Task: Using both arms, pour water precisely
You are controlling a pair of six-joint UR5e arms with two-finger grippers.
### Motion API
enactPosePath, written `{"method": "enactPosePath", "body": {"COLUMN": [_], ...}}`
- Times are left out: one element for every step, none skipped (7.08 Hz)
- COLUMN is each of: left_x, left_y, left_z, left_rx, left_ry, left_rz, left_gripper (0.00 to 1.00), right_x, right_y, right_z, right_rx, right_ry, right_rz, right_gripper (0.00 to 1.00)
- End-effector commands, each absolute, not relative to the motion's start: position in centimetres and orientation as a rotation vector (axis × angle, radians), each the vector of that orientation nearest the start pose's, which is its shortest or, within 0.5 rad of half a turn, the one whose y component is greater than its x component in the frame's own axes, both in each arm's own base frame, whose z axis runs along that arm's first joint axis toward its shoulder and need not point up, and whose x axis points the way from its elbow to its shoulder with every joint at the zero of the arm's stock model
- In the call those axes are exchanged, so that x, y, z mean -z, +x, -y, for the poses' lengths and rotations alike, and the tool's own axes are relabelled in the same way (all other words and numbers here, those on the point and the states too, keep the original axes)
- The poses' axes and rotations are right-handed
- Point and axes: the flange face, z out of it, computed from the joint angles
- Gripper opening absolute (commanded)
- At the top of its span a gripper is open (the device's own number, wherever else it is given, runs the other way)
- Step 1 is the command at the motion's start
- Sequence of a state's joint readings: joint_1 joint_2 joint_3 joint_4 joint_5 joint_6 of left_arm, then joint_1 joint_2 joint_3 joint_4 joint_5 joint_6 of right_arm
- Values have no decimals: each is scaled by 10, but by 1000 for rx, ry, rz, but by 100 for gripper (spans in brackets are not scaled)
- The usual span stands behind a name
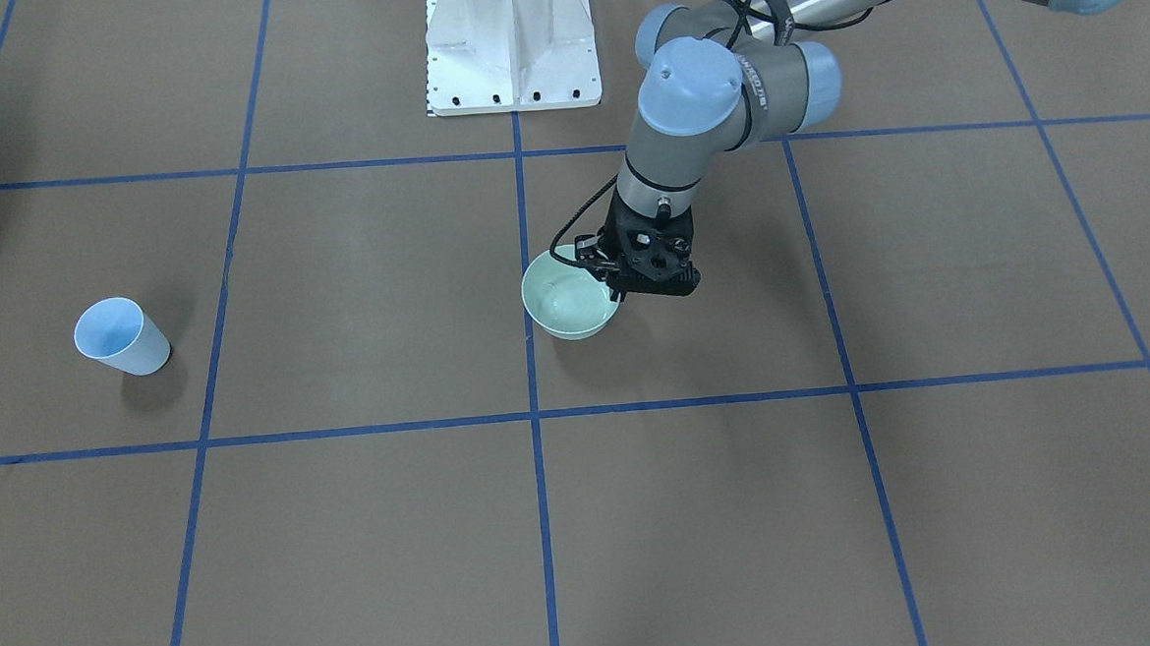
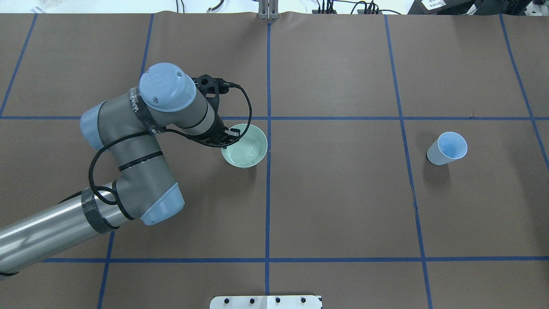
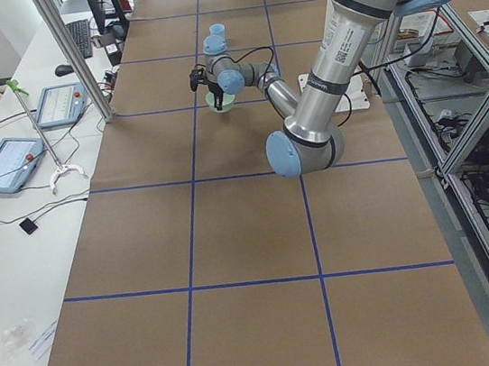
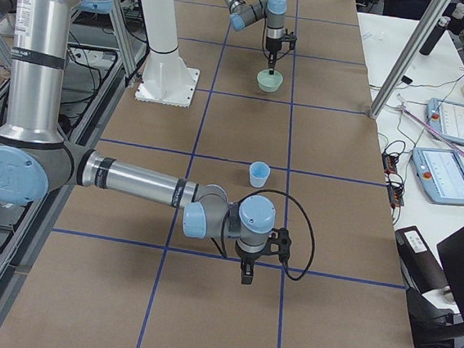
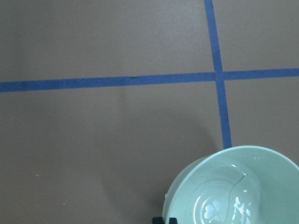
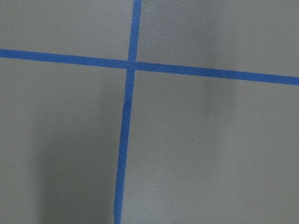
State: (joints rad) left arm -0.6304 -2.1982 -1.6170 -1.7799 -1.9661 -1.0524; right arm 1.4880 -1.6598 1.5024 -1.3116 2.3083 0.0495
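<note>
Water (image 5: 232, 206) — faint glint (in mint bowl (image 5: 273, 161)), left arm (image 2: 137, 165) above, right arm (image 4: 132, 182) apart

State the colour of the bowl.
The bowl is pale mint green, clearest in the left wrist view.

Premises were a robotics laboratory: a table (image 3: 234, 239) papered brown and gridded with blue tape (image 3: 136, 186), aluminium framing posts (image 3: 71, 52), a white bolted pedestal (image 1: 511, 41), and control tablets (image 3: 0, 163) on a white side table (image 3: 1, 263).
</note>
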Motion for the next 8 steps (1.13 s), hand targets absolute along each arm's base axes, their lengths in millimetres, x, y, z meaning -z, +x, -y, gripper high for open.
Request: {"method": "enactPosePath", "body": {"left_x": [-305,-348,-392,-423,-460,-485,-510,-534], "left_y": [436,394,349,308,267,245,230,212], "left_z": [497,510,520,527,530,529,534,544], "left_rx": [-147,-216,-246,-285,-318,-337,-376,-408], "left_ry": [167,185,200,191,191,186,191,197], "left_rz": [-898,-892,-901,-906,-890,-878,-853,-831], "left_gripper": [0,0,0,0,0,0,0,0], "right_x": [-709,-710,-710,-710,-710,-710,-709,-709], "right_y": [28,28,28,28,28,28,28,28], "right_z": [462,461,461,461,461,461,461,461], "right_rx": [69,69,69,69,69,69,69,70], "right_ry": [50,49,49,49,49,49,50,52], "right_rz": [741,741,741,741,741,741,741,741], "right_gripper": [100,100,100,100,100,100,100,100]}}
